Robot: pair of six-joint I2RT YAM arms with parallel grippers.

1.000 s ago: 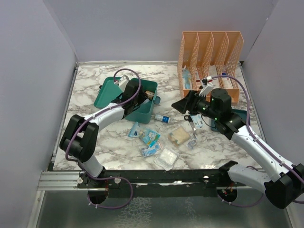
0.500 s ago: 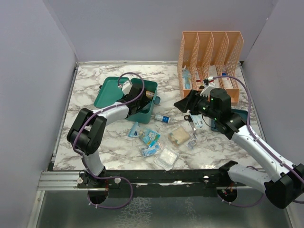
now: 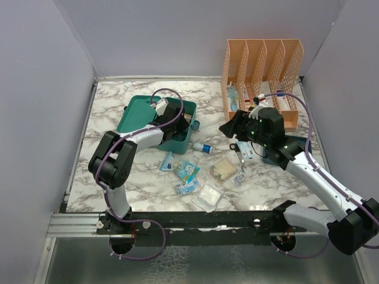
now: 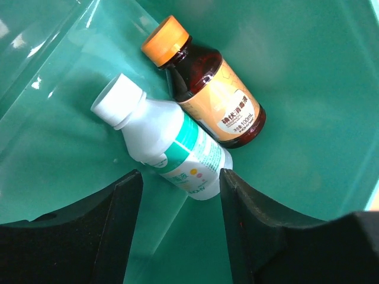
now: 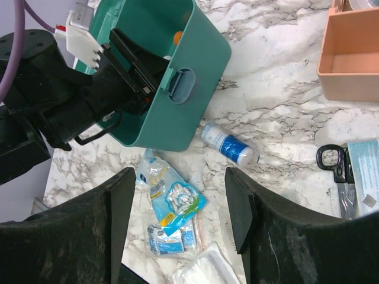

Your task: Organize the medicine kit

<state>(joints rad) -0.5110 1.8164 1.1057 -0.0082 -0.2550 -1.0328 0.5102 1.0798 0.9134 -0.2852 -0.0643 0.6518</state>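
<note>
- The kit (image 3: 176,144), a teal box, stands at the far left of the marble table (image 3: 112,177). Its lid (image 3: 134,116) is thrown open to the left and its latch faces right.
- The left gripper (image 4: 179,188) reaches down inside the kit, and its arm crosses the kit's left wall. The fingers (image 4: 125,207) are spread apart with nothing between them, just over the white bottle.
- Two bottles lie side by side and touching on the kit floor:
  - The white bottle (image 4: 169,145) has a white cap and a teal band, and its print is too small to read.
  - The brown bottle (image 4: 216,97) has an orange cap and a tan label that reads "100mL" under Chinese characters.
- Just near of the kit lie blue-printed packets (image 5: 170,198). Two clear packs (image 3: 208,195) lie further right.
- A small bottle (image 5: 228,144) with a blue label lies on its side just right of the kit's near corner, apart from it.
- The right gripper (image 5: 177,183) hangs over the table right of the kit. Its jaws are wide apart and hold nothing.
- Scissors (image 5: 333,161) with black handles lie under the right arm, beside a flat blue-white pack.
- An orange mesh organizer (image 3: 260,65) stands at the far right. Small items sit in the low front of its slots, but they cannot be made out.
- A dark-blue tray (image 3: 294,144) shows partly behind the right arm.
</note>
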